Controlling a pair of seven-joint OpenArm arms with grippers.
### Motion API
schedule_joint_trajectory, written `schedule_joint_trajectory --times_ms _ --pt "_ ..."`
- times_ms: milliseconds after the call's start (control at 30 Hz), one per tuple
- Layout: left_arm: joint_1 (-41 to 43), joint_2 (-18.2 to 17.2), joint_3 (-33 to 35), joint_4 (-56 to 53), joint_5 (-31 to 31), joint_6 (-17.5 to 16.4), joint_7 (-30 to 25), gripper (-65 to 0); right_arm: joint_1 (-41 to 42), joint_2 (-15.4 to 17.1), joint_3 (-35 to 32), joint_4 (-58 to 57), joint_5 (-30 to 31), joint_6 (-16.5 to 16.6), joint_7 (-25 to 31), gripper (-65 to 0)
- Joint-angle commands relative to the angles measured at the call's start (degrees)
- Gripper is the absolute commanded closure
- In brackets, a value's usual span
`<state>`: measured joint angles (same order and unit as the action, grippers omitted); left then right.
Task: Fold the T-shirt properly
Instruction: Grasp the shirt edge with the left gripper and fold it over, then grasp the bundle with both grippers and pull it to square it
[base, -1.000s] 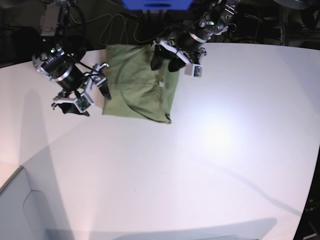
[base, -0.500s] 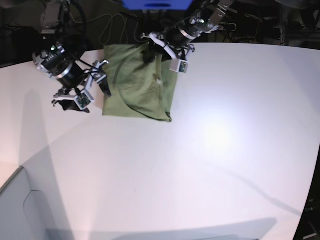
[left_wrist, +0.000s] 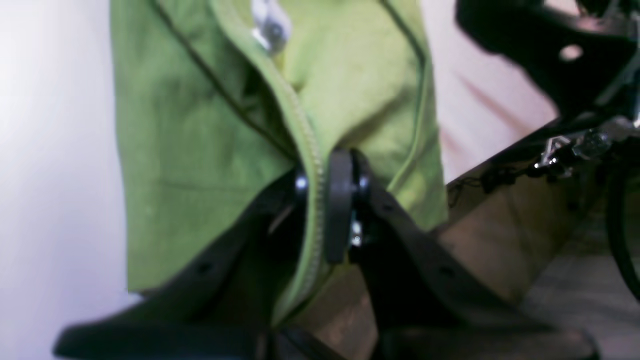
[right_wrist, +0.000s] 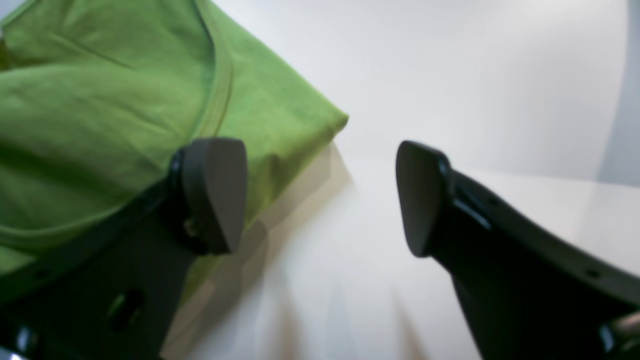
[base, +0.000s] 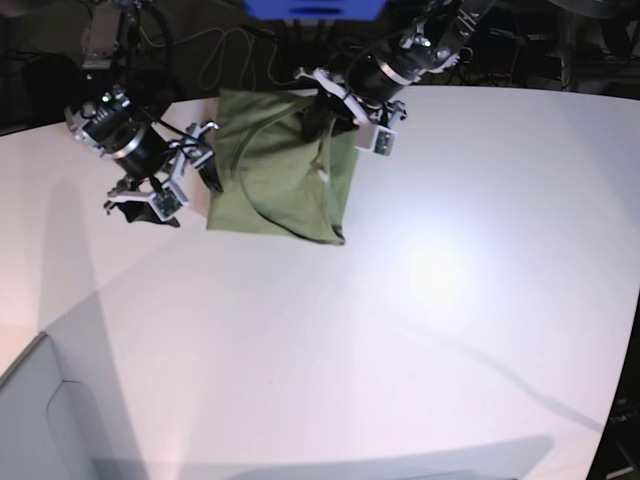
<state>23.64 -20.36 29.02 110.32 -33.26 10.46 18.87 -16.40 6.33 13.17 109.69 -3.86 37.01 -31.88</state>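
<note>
The olive-green T-shirt (base: 275, 175) lies folded into a rough rectangle at the far side of the white table (base: 420, 300). My left gripper (base: 332, 118) is at the shirt's far right corner, shut on it. In the left wrist view its pads (left_wrist: 339, 200) pinch the ribbed neckline (left_wrist: 312, 150), with the white label (left_wrist: 270, 25) further along. My right gripper (base: 192, 165) is open at the shirt's left edge. In the right wrist view, one finger (right_wrist: 215, 192) is over the T-shirt (right_wrist: 100, 100) and the other (right_wrist: 420, 197) over bare table.
The table's far edge runs just behind the shirt, with cables and a blue object (base: 315, 8) beyond it. A pale grey box corner (base: 40, 420) sits at the near left.
My left gripper went from open above the shirt to shut on the neckline at the far edge, bunching the cloth a little. The right gripper has stayed open by the left edge.
</note>
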Motion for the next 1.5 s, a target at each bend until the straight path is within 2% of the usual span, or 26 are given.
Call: schedule_joint_trajectory --times_ms 0,133,300,467,567,700,967,1033,1200,1467 --pt "-0.5 -0.5 0.0 1.2 -0.4 -0.5 -1.2 0.0 0.3 0.2 0.1 1.2 0.8 0.4 1.4 -44.5" --pt "-1.2 -0.8 -0.1 0.6 0.0 -0.5 -1.2 0.0 0.1 0.1 -0.1 1.2 0.8 0.4 1.4 -44.5" --pt "-1.1 -0.5 -4.9 -0.1 -0.4 -0.7 -0.8 0.0 -1.3 0.1 -0.1 2.0 0.8 0.4 1.4 -44.5" --pt "-1.2 -0.5 -6.4 -2.9 -0.4 -0.7 -0.8 0.0 -2.8 0.0 -0.2 4.0 1.0 0.4 1.4 -44.4" --pt "-2.0 -0.5 -6.4 -5.2 -0.5 -0.8 -0.8 0.0 -4.6 -2.1 -0.3 6.9 1.1 0.7 1.4 -43.9" --pt "-2.5 -0.4 -6.4 -7.2 -0.5 -0.8 -0.9 0.0 -7.8 -4.3 -3.5 9.7 1.1 0.7 1.7 -34.4" --pt "-2.8 -0.7 -6.5 -7.1 -0.5 -0.8 -1.1 0.0 -10.1 -4.3 -13.2 8.2 0.9 0.7 1.5 -5.1" --pt "-2.8 -0.7 -6.5 -7.1 -0.5 -0.8 -1.1 0.0 -9.9 -4.3 -13.9 6.8 0.9 0.7 1.5 0.0" --pt "-2.8 -0.8 -6.7 -7.2 -0.4 -0.9 -1.2 0.0 -9.8 -4.3 -14.2 2.1 0.9 0.7 1.8 -0.3" --pt "-2.6 -0.7 -11.1 -6.9 -0.5 -0.9 -0.8 0.0 -7.7 -4.3 -14.2 -5.4 0.9 0.7 1.9 -0.3"
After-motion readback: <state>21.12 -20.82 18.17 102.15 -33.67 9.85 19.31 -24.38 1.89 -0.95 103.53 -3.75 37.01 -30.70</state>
